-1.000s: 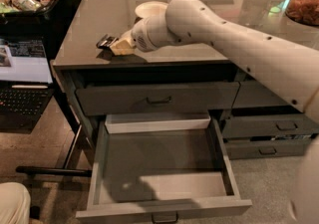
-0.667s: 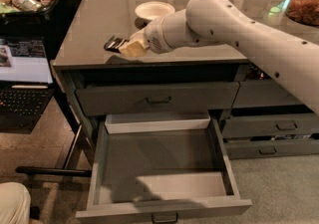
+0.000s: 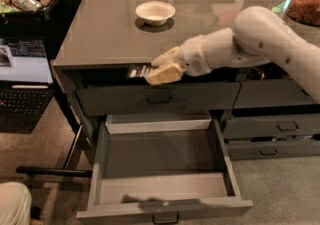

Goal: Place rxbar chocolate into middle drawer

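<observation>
Rxbar chocolate (image 3: 138, 71), clamped in tool (image 3: 153, 70), now carried off desk (image 3: 100, 29) past its front edge, hanging above open middle drawer (image 3: 160, 155), ready for lowering.

My hand (image 3: 150, 72), clamped on the rxbar chocolate (image 3: 136, 71), hangs just in front of the table's (image 3: 95, 34) front edge. The table top is smooth, glossy grey. One white bowl (image 3: 155, 12) stands upright on it, straight beyond my hand and well apart from it, nothing touching it.
</observation>
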